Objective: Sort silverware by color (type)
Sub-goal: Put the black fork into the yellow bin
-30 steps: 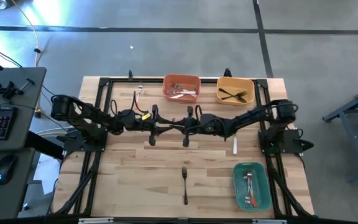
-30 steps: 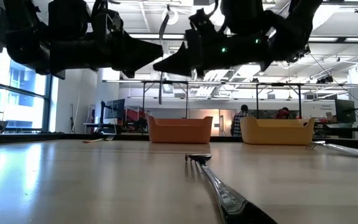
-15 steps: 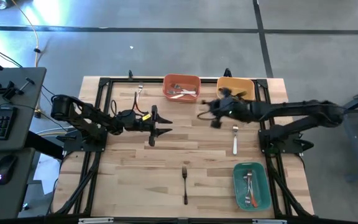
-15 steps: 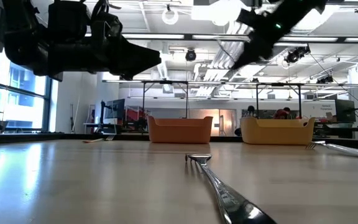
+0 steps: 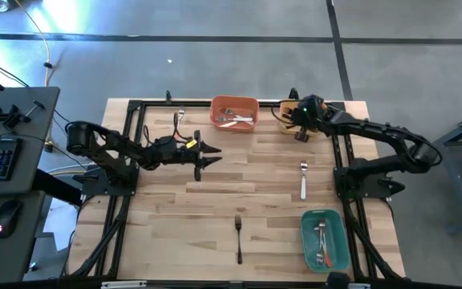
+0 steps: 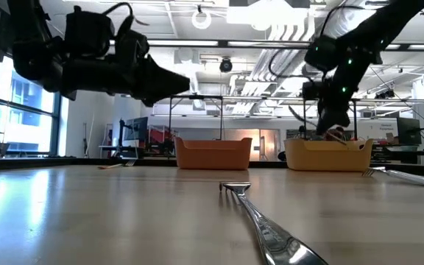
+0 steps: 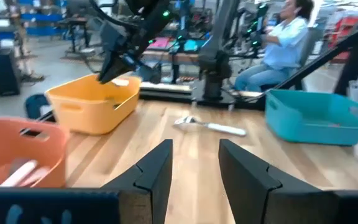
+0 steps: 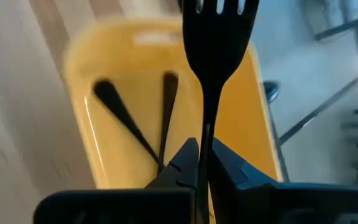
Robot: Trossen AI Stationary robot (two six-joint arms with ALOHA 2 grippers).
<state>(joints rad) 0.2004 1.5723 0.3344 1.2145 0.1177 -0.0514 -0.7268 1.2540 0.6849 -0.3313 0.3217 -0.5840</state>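
Note:
My right gripper hangs over the yellow bin at the far right, shut on a black fork. Two black forks lie in that bin. My left gripper hovers open above the table's middle left, holding nothing. A silver fork lies flat near the near edge, and a white-handled fork lies flat on the right. White forks sit in the orange bin, red-handled ones in the teal bin. My right gripper pinches the black fork's thin handle between its two fingers. The fork runs along the fingers, and its head sticks out beyond their tips. It is lifted clear above the yellow bin, with the fingers pointing down from above.
Black arm frames run along the table's left and right sides. A small fork with a red handle lies at the far left. A person sits beyond the table. Bare wood lies between the two loose forks and on the near left.
My right gripper has pulled away from my left gripper at the table's middle and swung toward the far right, carrying the black fork over the yellow bin and tipping to point down. My left gripper has stayed near the middle left.

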